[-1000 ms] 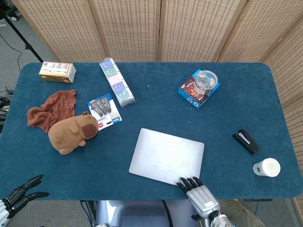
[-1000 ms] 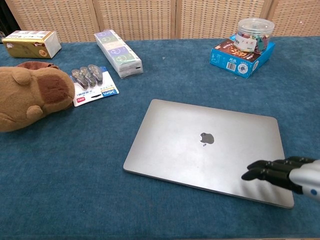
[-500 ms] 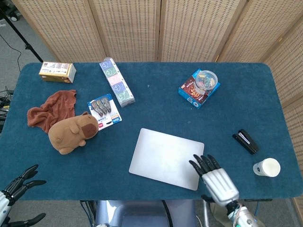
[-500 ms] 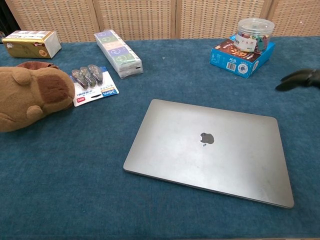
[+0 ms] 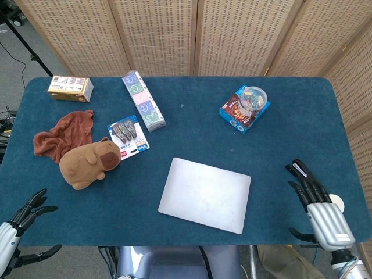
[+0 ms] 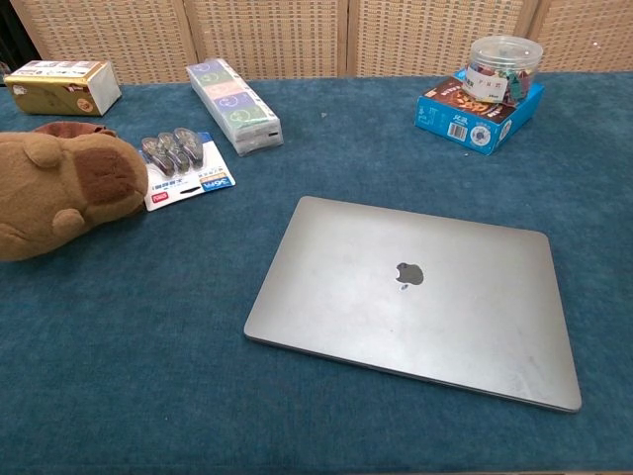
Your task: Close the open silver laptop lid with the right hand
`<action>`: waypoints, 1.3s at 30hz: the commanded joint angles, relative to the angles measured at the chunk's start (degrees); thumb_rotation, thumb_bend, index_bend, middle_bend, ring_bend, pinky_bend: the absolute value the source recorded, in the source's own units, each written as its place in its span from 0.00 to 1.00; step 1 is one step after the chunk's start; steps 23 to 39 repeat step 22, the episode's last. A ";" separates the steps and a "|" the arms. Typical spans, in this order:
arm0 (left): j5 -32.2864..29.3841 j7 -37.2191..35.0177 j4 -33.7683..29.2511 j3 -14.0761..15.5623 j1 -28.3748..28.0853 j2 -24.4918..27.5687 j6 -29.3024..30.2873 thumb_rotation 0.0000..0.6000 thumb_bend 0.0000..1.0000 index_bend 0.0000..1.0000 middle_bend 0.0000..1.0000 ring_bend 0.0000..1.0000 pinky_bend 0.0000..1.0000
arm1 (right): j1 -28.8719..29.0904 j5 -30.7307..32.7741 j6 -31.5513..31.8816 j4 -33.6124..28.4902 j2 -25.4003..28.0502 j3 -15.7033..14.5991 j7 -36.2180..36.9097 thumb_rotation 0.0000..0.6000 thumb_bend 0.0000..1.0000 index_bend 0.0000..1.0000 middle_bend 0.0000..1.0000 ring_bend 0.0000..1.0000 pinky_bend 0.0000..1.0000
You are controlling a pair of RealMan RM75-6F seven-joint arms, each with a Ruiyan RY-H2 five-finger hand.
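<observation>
**Lid down, right robot hand pulled clear**

The right robot hand [image 5: 321,212] has swung away from the laptop [image 5: 204,195]. A second ago its fingertips lay on the near right corner of the lid; half a second ago it was already raised clear of the lid, off to the right. Now it sits over the counter's [image 5: 192,125] right front corner, near the stapler [image 5: 300,169] and partly covering the cup [image 5: 336,203]. It no longer shows in the chest view at all.

The laptop has not shifted through these moments. It lies flat on the blue counter, near the front edge and a little right of centre, lid fully down with the logo [image 6: 409,273] facing up. I judge the closing done, and the withdrawal reads as a retreat after the job.

The right robot hand holds nothing. Its fingers are stretched out and slightly apart, pointing toward the far side of the counter; whether they brush the stapler cannot be told from above.

The left robot hand [image 5: 23,218] hangs off the front left corner, fingers spread, empty, well apart from the plush [image 5: 88,161] and the cloth [image 5: 64,133].
</observation>
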 commanded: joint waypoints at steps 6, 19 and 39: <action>-0.79 -0.45 0.24 -1.42 -1.86 -1.58 -2.17 1.00 0.12 0.27 0.09 0.15 0.20 | -4.88 2.79 1.29 10.65 1.70 1.48 12.48 1.00 0.19 0.06 0.00 0.00 0.00; -1.68 -1.81 1.26 -1.03 -2.07 -2.03 -2.68 1.00 0.12 0.27 0.09 0.15 0.20 | -9.86 9.93 -1.63 25.16 0.11 4.12 24.89 1.00 0.19 0.06 0.00 0.00 0.00; -1.25 -1.53 0.96 -0.80 -1.75 -1.92 -2.17 1.00 0.12 0.27 0.09 0.15 0.20 | -10.15 8.92 -1.93 25.77 -0.25 4.40 25.17 1.00 0.19 0.06 0.00 0.00 0.00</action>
